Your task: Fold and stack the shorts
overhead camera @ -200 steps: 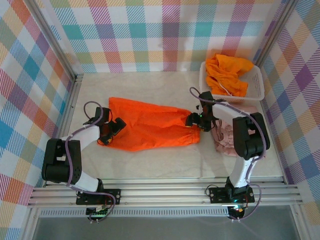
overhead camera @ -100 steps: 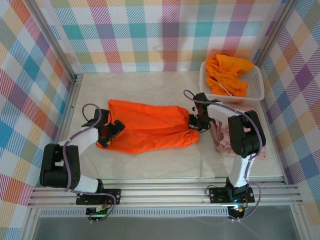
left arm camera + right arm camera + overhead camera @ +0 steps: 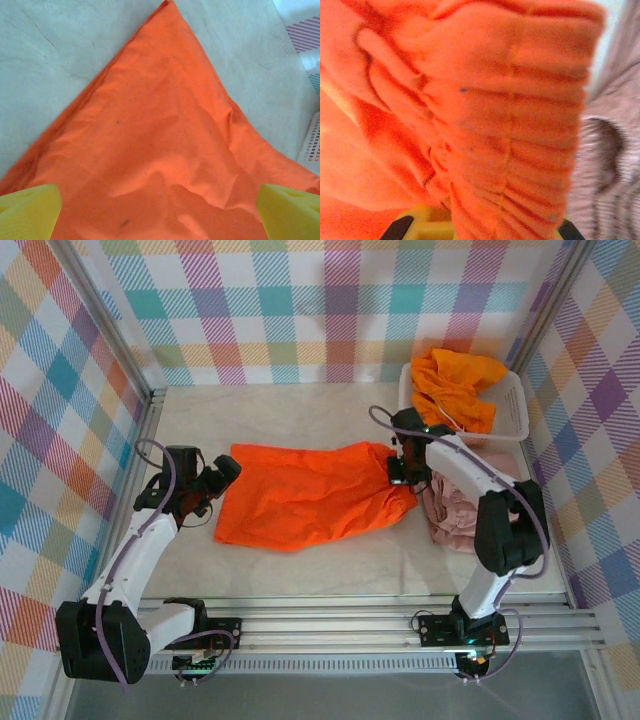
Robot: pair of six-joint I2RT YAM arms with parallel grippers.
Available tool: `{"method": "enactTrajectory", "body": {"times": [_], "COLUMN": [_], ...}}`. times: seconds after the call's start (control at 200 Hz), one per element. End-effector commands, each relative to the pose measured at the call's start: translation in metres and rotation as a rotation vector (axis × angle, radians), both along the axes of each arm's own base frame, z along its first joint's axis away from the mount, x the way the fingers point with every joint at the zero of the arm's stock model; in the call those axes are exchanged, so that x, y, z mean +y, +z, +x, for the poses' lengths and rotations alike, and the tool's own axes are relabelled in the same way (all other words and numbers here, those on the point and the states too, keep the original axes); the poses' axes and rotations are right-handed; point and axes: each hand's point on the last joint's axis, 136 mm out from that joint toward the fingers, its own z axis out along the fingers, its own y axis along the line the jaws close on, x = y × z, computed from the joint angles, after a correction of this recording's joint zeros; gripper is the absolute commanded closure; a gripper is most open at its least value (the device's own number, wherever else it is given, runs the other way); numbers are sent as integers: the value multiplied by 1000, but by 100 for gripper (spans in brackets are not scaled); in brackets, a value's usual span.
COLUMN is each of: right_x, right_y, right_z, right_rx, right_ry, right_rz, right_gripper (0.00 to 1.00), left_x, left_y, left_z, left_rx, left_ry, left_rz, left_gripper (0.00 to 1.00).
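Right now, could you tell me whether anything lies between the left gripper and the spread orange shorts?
Nothing visible does. The left gripper sits at the left edge of the spread orange shorts, jaws open, and its wrist camera shows bare cloth just ahead.
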Motion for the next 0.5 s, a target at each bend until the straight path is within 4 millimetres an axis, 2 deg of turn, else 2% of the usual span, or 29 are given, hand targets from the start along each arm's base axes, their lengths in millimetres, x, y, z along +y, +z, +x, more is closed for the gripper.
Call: {"method": "enactTrajectory", "body": {"times": [0.0, 0.135, 0.315, 0.42, 0.495], "right_x": [-23, -38, -55, -51, -44], "right_y": [43, 78, 112, 129, 138], "right_z": [-9, -6, 2, 7, 11], "right_rx": [-43, -95, -133, -154, -180], "right_ry": [64, 99, 107, 121, 148], "right_rz": [-160, -287, -452, -508, -540], "right_gripper": [100, 100, 100, 100, 100], "left_x": [-13, -32, -63, -81, -94], "left_y": [-3, -6, -6, -11, -16], "left_z": [-3, -2, 2, 3, 5], "left_rx": [27, 33, 25, 42, 57], "left_ry": [-34, -69, -126, -152, -169], "left_rz": [-34, -67, -104, -118, -133], "left_gripper": [0, 0, 2, 7, 15]}}
